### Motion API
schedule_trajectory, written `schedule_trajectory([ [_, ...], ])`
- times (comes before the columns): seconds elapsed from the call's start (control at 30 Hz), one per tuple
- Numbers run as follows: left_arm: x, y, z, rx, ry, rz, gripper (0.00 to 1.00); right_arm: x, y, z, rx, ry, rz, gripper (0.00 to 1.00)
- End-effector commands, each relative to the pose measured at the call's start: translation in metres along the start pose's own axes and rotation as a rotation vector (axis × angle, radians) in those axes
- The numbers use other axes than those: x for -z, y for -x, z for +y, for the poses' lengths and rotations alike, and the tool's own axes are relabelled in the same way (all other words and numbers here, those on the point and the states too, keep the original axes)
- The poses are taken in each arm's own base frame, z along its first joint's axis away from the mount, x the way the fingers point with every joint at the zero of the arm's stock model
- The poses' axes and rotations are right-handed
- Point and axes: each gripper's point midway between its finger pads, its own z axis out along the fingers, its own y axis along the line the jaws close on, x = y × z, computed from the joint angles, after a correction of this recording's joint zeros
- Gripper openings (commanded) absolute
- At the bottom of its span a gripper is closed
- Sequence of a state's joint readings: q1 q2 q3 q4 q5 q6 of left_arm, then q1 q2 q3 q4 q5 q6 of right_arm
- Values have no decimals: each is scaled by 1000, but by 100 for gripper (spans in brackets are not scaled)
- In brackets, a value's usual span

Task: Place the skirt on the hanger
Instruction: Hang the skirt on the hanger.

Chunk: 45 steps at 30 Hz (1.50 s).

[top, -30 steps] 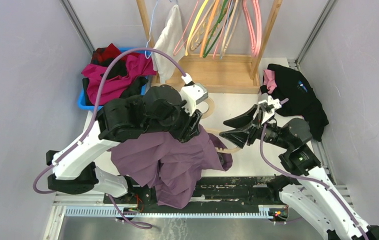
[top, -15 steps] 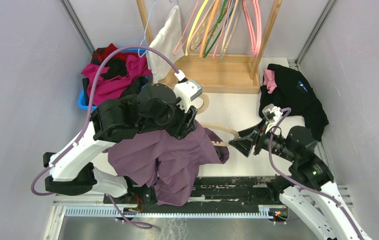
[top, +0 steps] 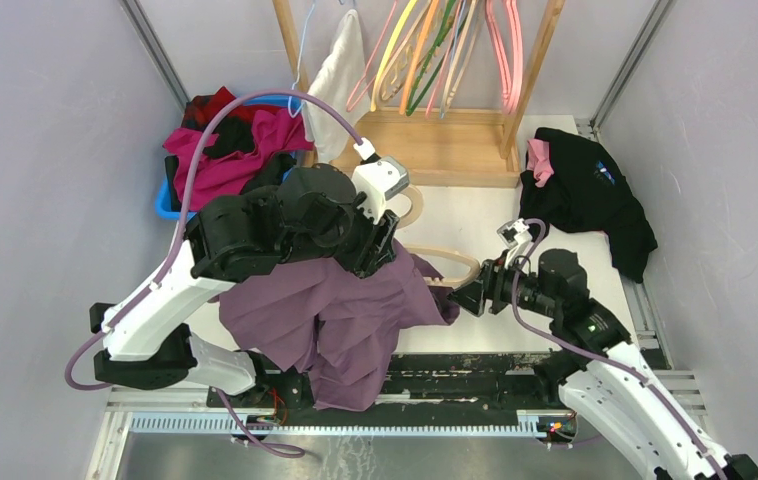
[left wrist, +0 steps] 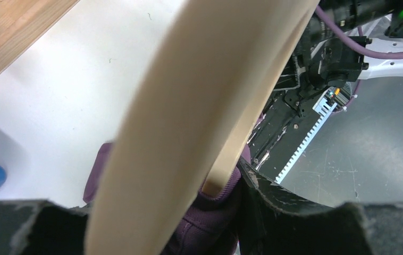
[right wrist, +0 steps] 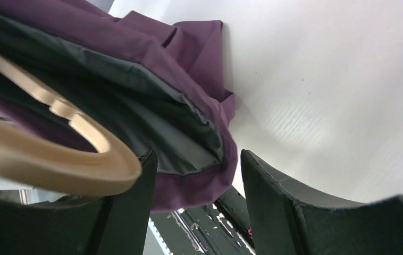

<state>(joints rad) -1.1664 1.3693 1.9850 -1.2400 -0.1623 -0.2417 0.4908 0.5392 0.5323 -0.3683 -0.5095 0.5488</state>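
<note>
The purple skirt (top: 325,310) hangs bunched under my left arm and drapes over the table's near edge. The wooden hanger (top: 445,262) sticks out of it to the right. My left gripper (top: 380,245) is shut on the hanger (left wrist: 189,106), with skirt waistband (left wrist: 210,212) pinched beside it. My right gripper (top: 465,297) is at the hanger's right end. In the right wrist view its jaws stand open (right wrist: 196,175), with the skirt's hem (right wrist: 189,186) in the gap and the hanger end (right wrist: 56,159) beside the left finger.
A blue bin (top: 167,200) of red and magenta clothes is at the back left. A wooden rack (top: 435,150) with coloured hangers and a white garment (top: 340,75) stands at the back. A black garment pile (top: 595,195) lies at the right.
My right gripper has moved left and down to the skirt's edge at the hanger end, and its jaws are about as open as before. The left arm with hanger and skirt has barely shifted.
</note>
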Motion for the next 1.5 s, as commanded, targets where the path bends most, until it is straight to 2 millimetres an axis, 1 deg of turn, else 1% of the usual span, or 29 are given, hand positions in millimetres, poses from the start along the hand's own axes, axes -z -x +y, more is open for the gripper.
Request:
schedule_trajectory([
  [0.0, 26, 37, -8, 38, -62, -161, 3, -9, 17, -1, -18, -3, -73, 65],
  [0.07, 25, 38, -8, 37, -63, -162, 3, -12, 18, -3, -23, -6, -72, 65],
  [0.17, 22, 39, -10, 34, -66, -162, 3, -14, 16, 6, -28, 50, -63, 64],
  [0.3, 21, 42, -14, 30, -84, -168, 3, -15, 4, -2, -44, 26, -23, 64],
  [0.37, 22, 43, -12, 31, -76, -176, 3, -15, 1, 0, -63, 47, -23, 63],
  [0.43, 22, 43, -11, 31, -71, -175, 3, -7, -2, 4, -59, 51, -43, 63],
  [0.53, 20, 42, -10, 29, -63, -171, 3, 13, -4, -3, -14, -41, -44, 62],
  [0.63, 18, 41, -10, 24, -61, -163, 3, 36, 5, -2, 37, -105, -102, 62],
  [0.73, 15, 39, -11, 20, -66, -152, 3, 50, 13, 10, 81, -86, -129, 62],
  [0.8, 12, 37, -13, 19, -72, -140, 3, 53, 14, 26, 113, -15, -119, 61],
  [0.87, 11, 37, -13, 21, -74, -138, 3, 52, 8, 41, 135, 77, -73, 60],
  [0.93, 11, 37, -14, 22, -77, -137, 3, 48, 3, 47, 147, 127, -27, 59],
  [1.07, 10, 38, -15, 23, -82, -135, 3, 48, 0, 56, 179, 198, -10, 59],
  [1.23, 7, 40, -17, 23, -83, -133, 3, 41, -3, 58, 169, 241, 3, 60],
  [1.47, 6, 44, -16, 25, -77, -136, 3, 23, -14, 51, 131, 265, 30, 60],
])
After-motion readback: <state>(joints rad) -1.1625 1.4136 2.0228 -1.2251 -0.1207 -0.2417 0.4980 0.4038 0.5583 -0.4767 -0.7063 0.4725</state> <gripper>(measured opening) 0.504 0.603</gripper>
